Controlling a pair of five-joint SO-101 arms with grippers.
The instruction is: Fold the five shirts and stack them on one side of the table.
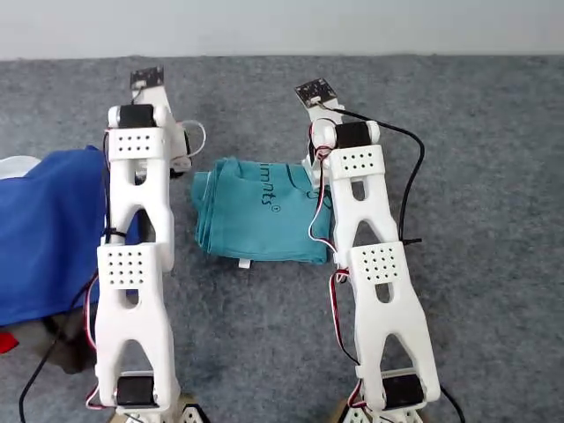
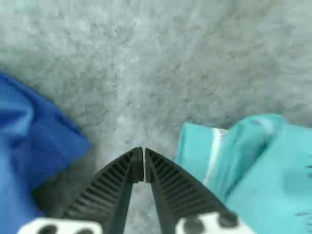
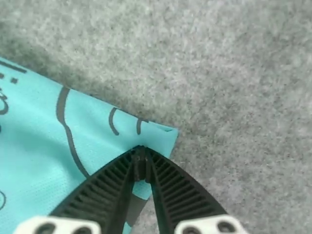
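Right gripper — jaws pressed together, tips on a corner of the teal shirt; my left gripper, also closed, hangs over bare table just beside the opposite edge — shirt lies between my arms.

Bright, even, diffuse light from overhead. Grey desk uniformly lit. Soft dark shadows under blue shirt edge and along teal shirt edge.

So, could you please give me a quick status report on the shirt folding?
Left claw shut, empty. Right claw shut at corner of teal shirt, pinch unconfirmed. It lies folded between arms; blue shirt beside left arm.
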